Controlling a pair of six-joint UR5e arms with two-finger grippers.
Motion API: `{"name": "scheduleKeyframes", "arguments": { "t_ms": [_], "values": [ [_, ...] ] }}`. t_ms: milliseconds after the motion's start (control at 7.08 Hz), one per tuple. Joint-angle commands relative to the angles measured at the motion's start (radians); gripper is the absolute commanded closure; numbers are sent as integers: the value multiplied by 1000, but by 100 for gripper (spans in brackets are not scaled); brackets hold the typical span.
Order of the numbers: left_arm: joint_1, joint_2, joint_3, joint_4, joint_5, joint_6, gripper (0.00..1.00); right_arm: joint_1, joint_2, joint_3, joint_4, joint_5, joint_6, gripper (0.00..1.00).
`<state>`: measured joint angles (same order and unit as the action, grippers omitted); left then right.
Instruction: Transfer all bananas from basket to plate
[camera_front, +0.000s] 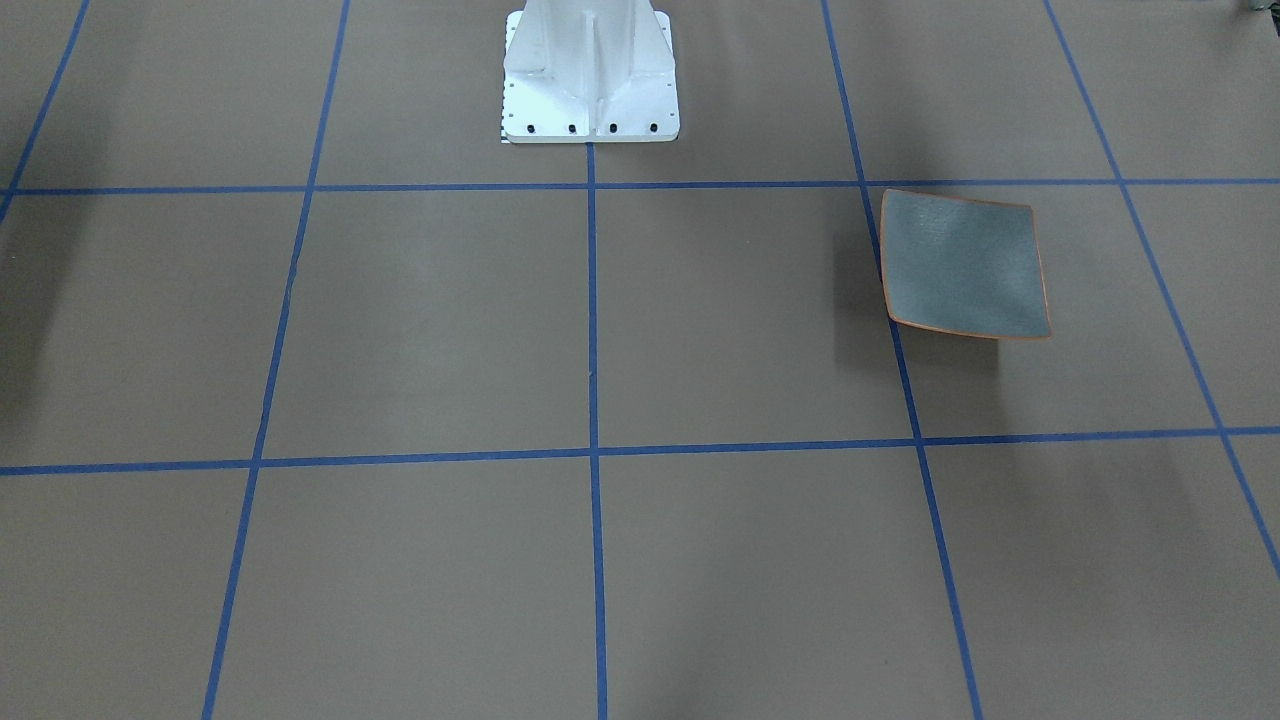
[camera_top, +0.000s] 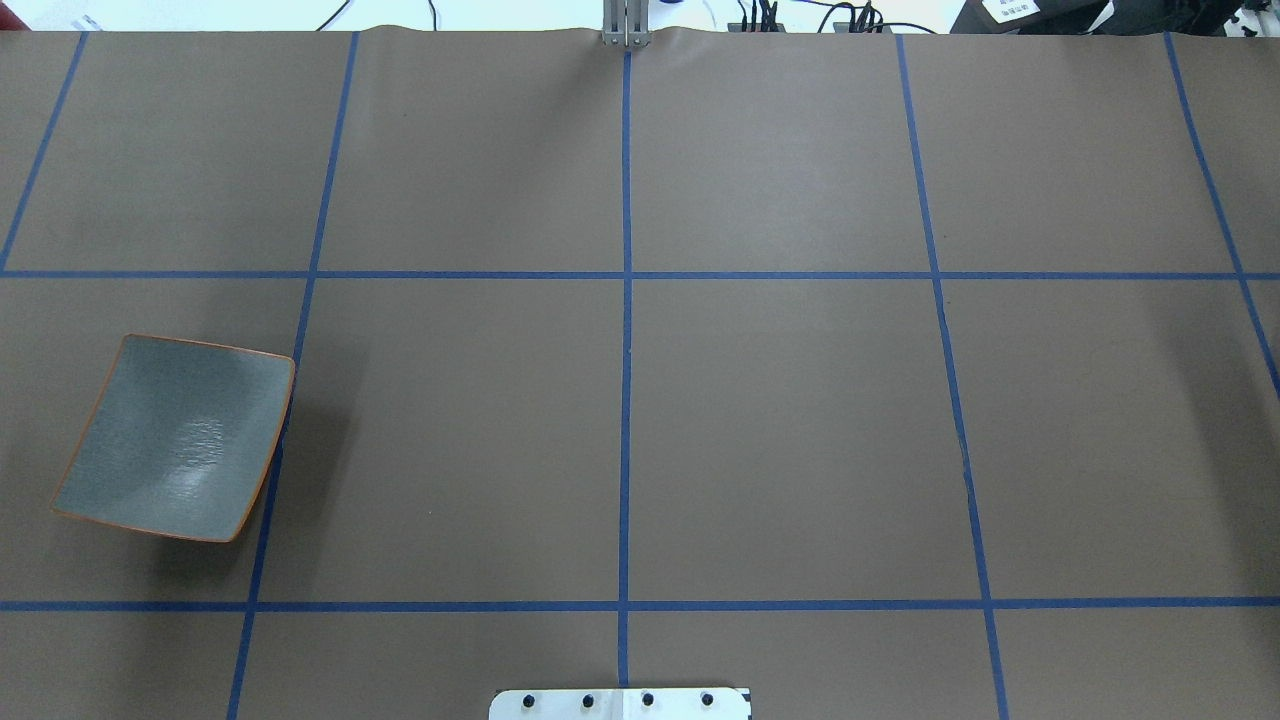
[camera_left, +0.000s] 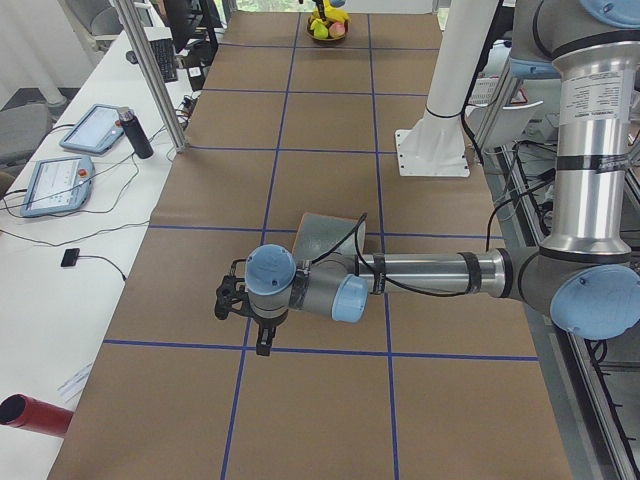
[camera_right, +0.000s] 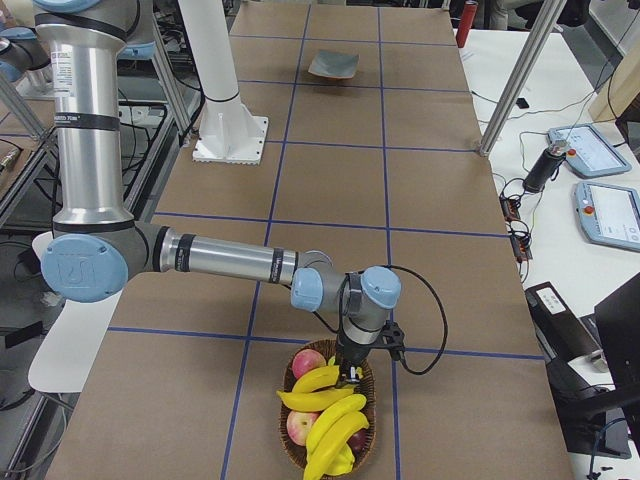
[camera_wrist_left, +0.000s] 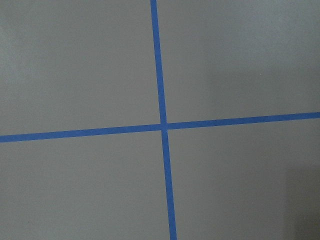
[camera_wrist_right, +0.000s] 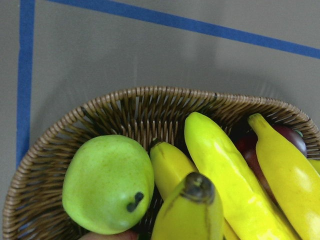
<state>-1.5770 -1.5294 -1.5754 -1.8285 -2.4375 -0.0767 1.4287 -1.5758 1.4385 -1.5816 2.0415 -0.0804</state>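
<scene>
Right-side view: the right gripper (camera_right: 350, 376) hangs directly over the round woven wicker basket (camera_right: 286, 445), which stands by the right-end edge of the brown paper-covered tabletop (camera_right: 330, 180). The basket holds the bright yellow curved bananas (camera_right: 325, 405). It cannot be told whether the jaws are apart or together. The square grey-blue plate with a thin orange rim (camera_right: 333, 65) lies toward the far left-end edge, well apart from the basket.

Right wrist view: grip the uppermost banana across its mid-body, not at the stem or the dark tip. Lift vertically until it clears the wicker rim. A green pear-shaped fruit (camera_wrist_right: 107, 182) and a dark red fruit (camera_wrist_right: 247, 145) share the basket, touching the bananas, so a low or skewed descent could pinch or drag them.

Left-side view: the left gripper (camera_left: 224, 300) hovers over bare tabletop near the plate; its jaw state cannot be told. Given the span, a hand-over is probably required.

Left wrist view: only crossing blue tape lines (camera_wrist_left: 164, 125).

Overhead view: the plate is empty, so the task is judged to be at its start.

Front-facing view: the white arm pedestal (camera_front: 590, 75) stands near the robot-side edge.
</scene>
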Motion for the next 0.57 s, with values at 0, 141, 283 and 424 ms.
{"name": "scheduleKeyframes", "arguments": {
  "t_ms": [0, 141, 283, 424],
  "values": [
    [0, 0, 0, 0, 0, 0, 0, 10, -1, 14, -3, 3, 1, 100],
    [0, 0, 0, 0, 0, 0, 0, 13, -1, 19, -4, 3, 1, 100],
    [0, 0, 0, 0, 0, 0, 0, 24, -3, 19, -4, 3, 1, 100],
    [0, 0, 0, 0, 0, 0, 0, 39, -1, 22, -20, 11, 1, 100]
  ]
}}
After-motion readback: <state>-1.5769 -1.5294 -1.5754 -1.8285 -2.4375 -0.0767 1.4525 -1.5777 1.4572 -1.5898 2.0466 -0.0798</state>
